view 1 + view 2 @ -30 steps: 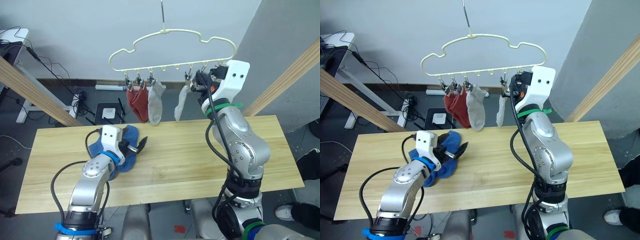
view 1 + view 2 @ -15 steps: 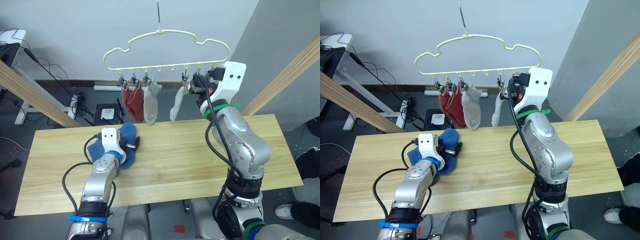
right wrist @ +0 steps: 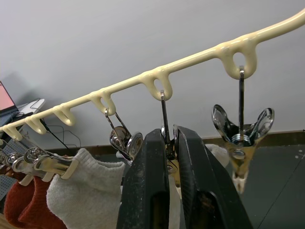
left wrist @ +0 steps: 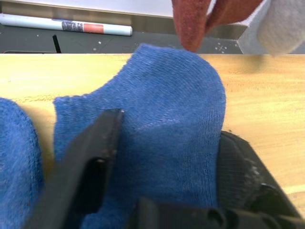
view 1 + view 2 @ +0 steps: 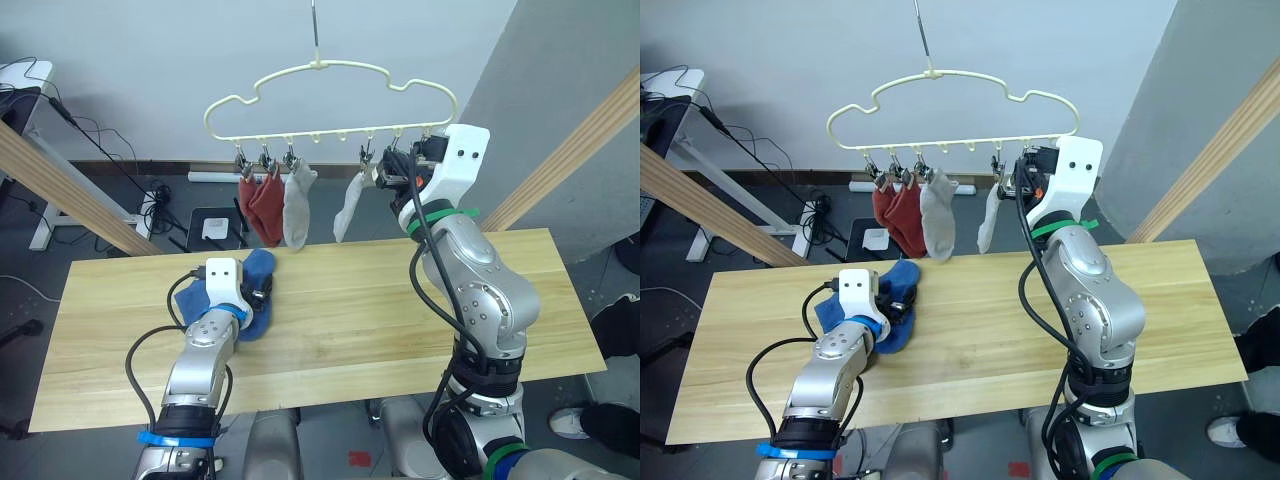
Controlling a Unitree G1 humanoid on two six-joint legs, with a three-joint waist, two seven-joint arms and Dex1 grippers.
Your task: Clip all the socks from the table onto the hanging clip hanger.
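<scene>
The pale yellow clip hanger (image 5: 330, 75) hangs above the table's (image 5: 400, 300) far edge. Two rust red socks (image 5: 260, 205) and a grey sock (image 5: 296, 205) hang from its left clips. A second grey sock (image 5: 346, 212) hangs further right. My right gripper (image 3: 167, 134) is shut on a metal clip (image 3: 166, 143) beside that sock, and an empty clip (image 3: 241, 143) hangs on its other side. Two blue socks (image 5: 195, 300) lie on the table at the left. My left gripper (image 4: 167, 126) is open, its fingers (image 4: 90, 162) on either side of one blue sock (image 4: 167, 90).
Slanted wooden poles stand at the left (image 5: 60, 185) and the right (image 5: 580, 150) of the table. Cables and a small device (image 5: 215, 225) lie on the floor behind. The bare tabletop stretches right of the blue socks.
My left gripper has lowered to the table and settled around the blue sock. The hanging socks have swung slightly left. The right gripper has stayed on its clip.
</scene>
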